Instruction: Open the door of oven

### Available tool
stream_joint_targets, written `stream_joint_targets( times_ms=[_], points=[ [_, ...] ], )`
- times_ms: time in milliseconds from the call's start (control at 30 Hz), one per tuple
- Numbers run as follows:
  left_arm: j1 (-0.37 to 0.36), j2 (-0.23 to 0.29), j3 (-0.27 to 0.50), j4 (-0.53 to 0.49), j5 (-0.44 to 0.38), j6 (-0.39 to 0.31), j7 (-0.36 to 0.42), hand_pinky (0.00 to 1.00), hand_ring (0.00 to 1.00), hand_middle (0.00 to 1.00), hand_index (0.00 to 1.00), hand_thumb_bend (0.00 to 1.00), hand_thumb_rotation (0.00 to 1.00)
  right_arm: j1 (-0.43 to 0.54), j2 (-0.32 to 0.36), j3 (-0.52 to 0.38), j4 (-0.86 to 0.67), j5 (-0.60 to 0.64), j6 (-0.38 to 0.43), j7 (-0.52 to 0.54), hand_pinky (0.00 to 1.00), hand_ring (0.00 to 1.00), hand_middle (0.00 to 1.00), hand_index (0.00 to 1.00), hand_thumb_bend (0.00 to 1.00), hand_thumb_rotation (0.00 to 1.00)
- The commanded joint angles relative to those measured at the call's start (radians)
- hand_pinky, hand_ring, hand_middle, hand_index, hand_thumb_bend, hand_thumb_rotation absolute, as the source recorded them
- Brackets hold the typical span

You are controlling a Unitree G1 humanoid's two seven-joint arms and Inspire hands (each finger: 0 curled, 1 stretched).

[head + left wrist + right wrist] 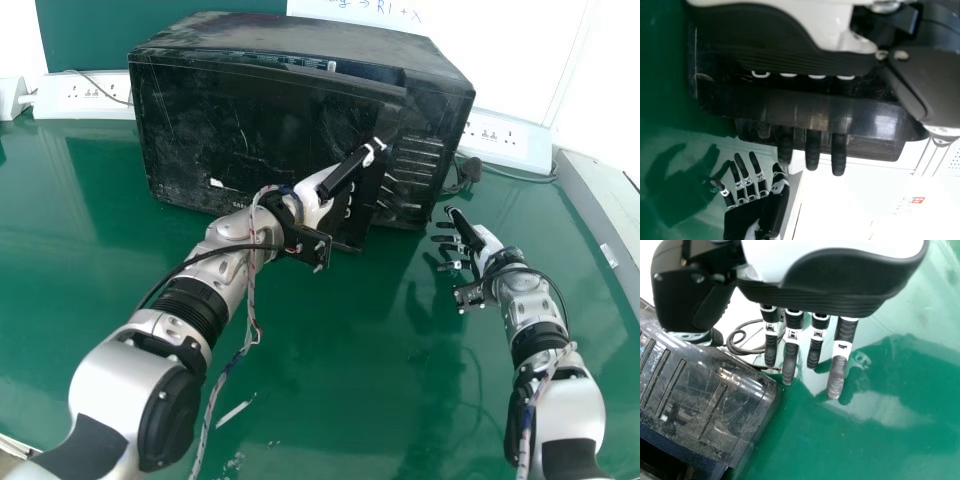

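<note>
Head view: the left hand [316,196] touches the oven's [290,36] ajar door [240,130].

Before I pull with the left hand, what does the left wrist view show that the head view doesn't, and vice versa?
Left wrist view: fingertips of the left hand poking out past the edge of the oven door; a small red-and-white label on the pale background.

Head view: the top of the oven, the socket strips on either side of it, and the left arm.

Both: the door, the oven, both hands (right hand open) and the green table.
</note>
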Motion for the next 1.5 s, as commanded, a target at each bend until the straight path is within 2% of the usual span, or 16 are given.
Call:
stream_joint_targets(
  times_ms=[0,233,600,733,900,1033,1100,1233,1467],
  points=[
    [-0.005,-0.028,0.003,-0.010,-0.016,-0.021,-0.035,0.29,0.35,0.42,0.53,1.00,0.97,0.056,0.041,0.011,0.038,-0.011,0.040,0.029,0.58,0.67,0.71,0.82,0.60,1.00],
    [0.000,-0.019,0.007,-0.009,-0.020,-0.018,-0.043,0.24,0.32,0.40,0.49,1.00,0.95,0.053,0.043,0.003,0.039,-0.003,0.053,0.026,0.62,0.70,0.71,0.82,0.61,1.00],
    [0.001,-0.014,0.005,-0.011,-0.021,-0.019,-0.058,0.18,0.24,0.31,0.34,1.00,0.95,0.055,0.042,0.011,0.038,-0.011,0.042,0.026,0.59,0.67,0.70,0.81,0.61,1.00],
    [0.002,-0.011,0.007,-0.014,-0.026,-0.023,-0.087,0.16,0.22,0.28,0.32,1.00,0.94,0.057,0.041,0.009,0.038,-0.008,0.040,0.028,0.57,0.65,0.70,0.81,0.61,1.00],
    [0.004,-0.009,0.007,-0.021,-0.040,-0.033,-0.110,0.13,0.17,0.24,0.30,1.00,0.94,0.056,0.041,0.010,0.039,-0.010,0.044,0.028,0.60,0.68,0.72,0.83,0.62,1.00],
    [0.009,-0.007,0.003,-0.026,-0.041,-0.045,-0.111,0.11,0.14,0.21,0.28,1.00,0.94,0.055,0.042,0.005,0.038,-0.005,0.046,0.024,0.56,0.63,0.69,0.82,0.62,1.00],
    [0.011,-0.006,0.004,-0.028,-0.045,-0.046,-0.116,0.10,0.13,0.20,0.26,1.00,0.95,0.056,0.042,0.005,0.038,-0.004,0.044,0.024,0.57,0.64,0.69,0.81,0.62,1.00],
    [0.010,-0.008,0.007,-0.035,-0.056,-0.029,-0.097,0.08,0.12,0.19,0.25,1.00,0.93,0.055,0.042,0.007,0.038,-0.007,0.046,0.026,0.59,0.68,0.70,0.82,0.61,1.00],
    [0.018,-0.011,-0.011,-0.058,-0.045,-0.049,-0.065,0.05,0.10,0.16,0.21,1.00,0.94,0.057,0.041,0.012,0.038,-0.012,0.035,0.028,0.56,0.65,0.70,0.82,0.60,1.00]
  ],
)
